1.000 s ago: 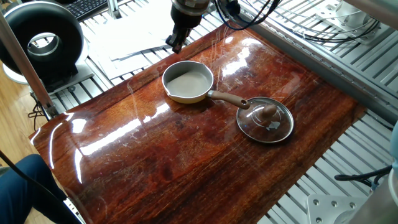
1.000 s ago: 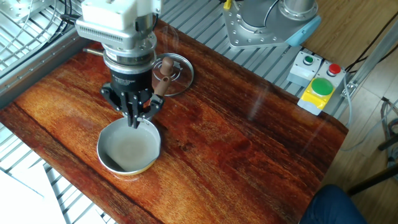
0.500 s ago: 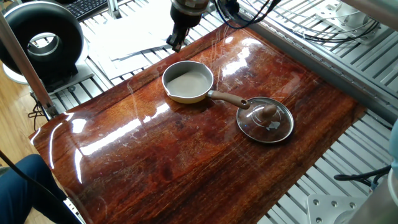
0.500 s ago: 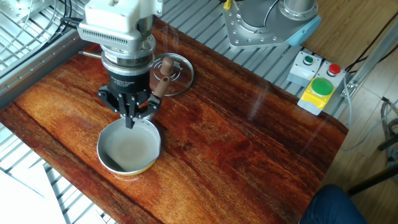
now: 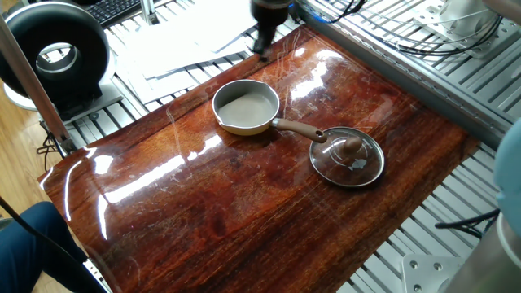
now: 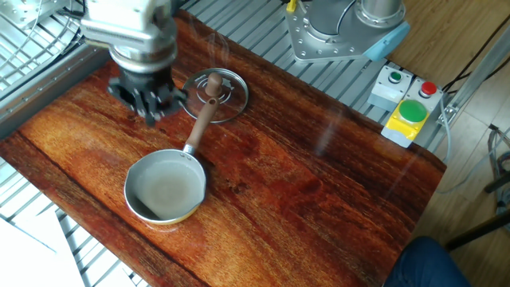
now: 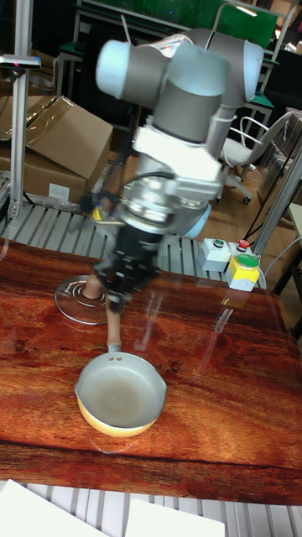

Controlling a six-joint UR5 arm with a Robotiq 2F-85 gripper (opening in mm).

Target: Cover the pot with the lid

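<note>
The cream-yellow pot [image 5: 246, 107] [image 6: 166, 188] [image 7: 122, 399] stands uncovered on the wooden tabletop, its long light-brown handle [image 5: 299, 129] pointing at the lid. The glass lid [image 5: 347, 158] [image 6: 229, 102] [image 7: 77, 300] with its brown knob [image 5: 351, 146] lies flat on the table just past the handle's end. My gripper [image 5: 262, 47] [image 6: 147, 117] [image 7: 115, 300] is motion-blurred and hangs above the table beside the handle, between pot and lid. Its fingers look pressed together with nothing between them.
A black round device [image 5: 57, 50] and white papers [image 5: 187, 41] lie beyond the table's edge. A button box [image 6: 406, 112] and the robot base [image 6: 343, 32] stand at the far side. Cardboard boxes [image 7: 59, 143] sit behind. A person's blue clothing [image 5: 32, 244] shows at a corner.
The gripper has swung away from above the pot's rim toward the lid's side of the table, uncovering the handle. Pot and lid have not moved.
</note>
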